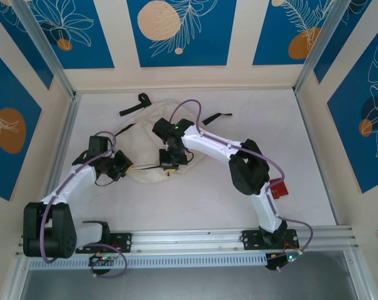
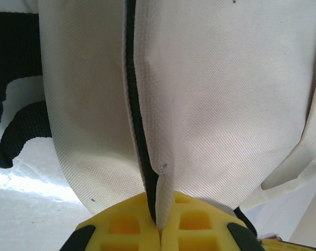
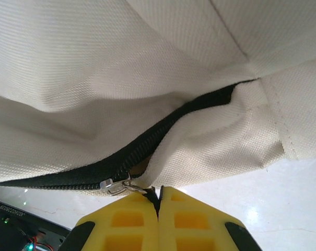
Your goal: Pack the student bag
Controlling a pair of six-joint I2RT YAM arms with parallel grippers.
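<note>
The student bag lies on the worktop, directly ahead of both hands. The left hand is pinched fully shut on the cloth edge beside the black zip line, which runs straight away from its fingertips. The right hand is clamped shut on what seems to be the zip pull (slider just to its left). Closed teeth run leftward from that hand, so I judge the pull must follow that axis.

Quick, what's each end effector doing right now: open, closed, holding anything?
Left end effector: closed, pinching a fold of the student bag beside its zip line.
Right end effector: closed on the bag's zip pull.
</note>
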